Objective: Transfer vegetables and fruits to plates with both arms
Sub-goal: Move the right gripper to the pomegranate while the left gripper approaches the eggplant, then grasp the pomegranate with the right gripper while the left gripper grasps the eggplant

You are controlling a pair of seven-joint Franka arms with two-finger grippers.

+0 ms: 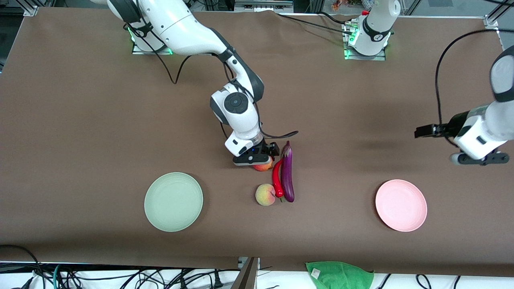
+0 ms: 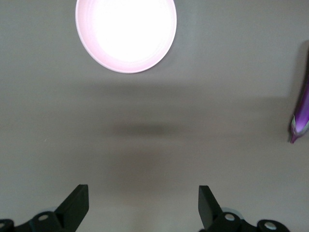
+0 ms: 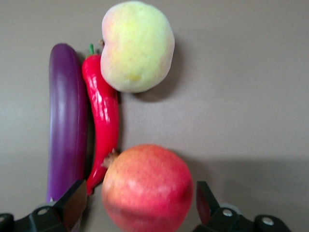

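Right gripper (image 3: 137, 203) open astride pomegranate (image 3: 147, 188); left gripper (image 2: 144, 208) open, empty, over bare table (image 1: 80, 120).

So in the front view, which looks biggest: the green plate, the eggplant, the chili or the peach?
1. Green plate, clearly the biggest.
2. Eggplant, long and slim.
3. Chili and peach: hard to rank, since the chili is longer but the peach is rounder.

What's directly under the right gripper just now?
The pomegranate sits on the table between the open fingers of the right gripper, beside the chili pepper. Its lower part is out of view, so finger contact can't be confirmed.
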